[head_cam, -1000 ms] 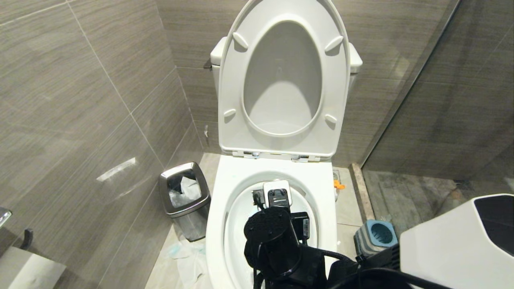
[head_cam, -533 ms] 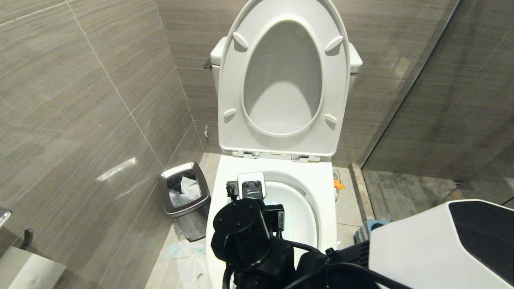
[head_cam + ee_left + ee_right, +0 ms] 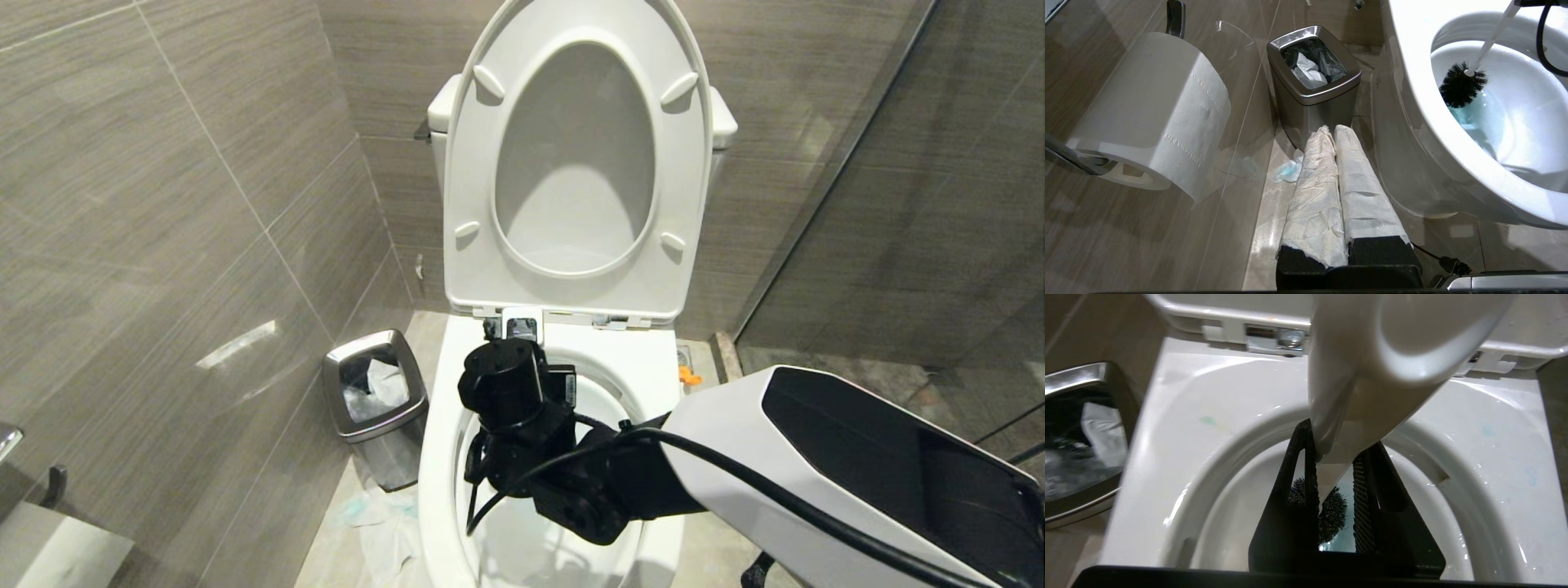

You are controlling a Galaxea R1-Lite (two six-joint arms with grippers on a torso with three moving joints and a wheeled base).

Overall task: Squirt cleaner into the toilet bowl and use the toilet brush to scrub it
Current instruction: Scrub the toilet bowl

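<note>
The white toilet bowl stands with seat and lid raised against the tank. My right arm reaches over it from the right. In the right wrist view my right gripper is shut on the white handle of the toilet brush. The black bristle head sits low inside the bowl, at the edge of blue-tinted water. My left gripper hangs parked beside the bowl's outer wall, well above the floor. Its paper-wrapped fingers are pressed together and hold nothing.
A steel waste bin with a liner stands on the floor left of the toilet. Crumpled paper lies in front of it. A toilet roll hangs on the tiled left wall. A glass partition closes off the right side.
My right arm has carried the brush from the middle of the bowl to its left side, then toward the back by the seat hinge. The forearm has swung further into view.
</note>
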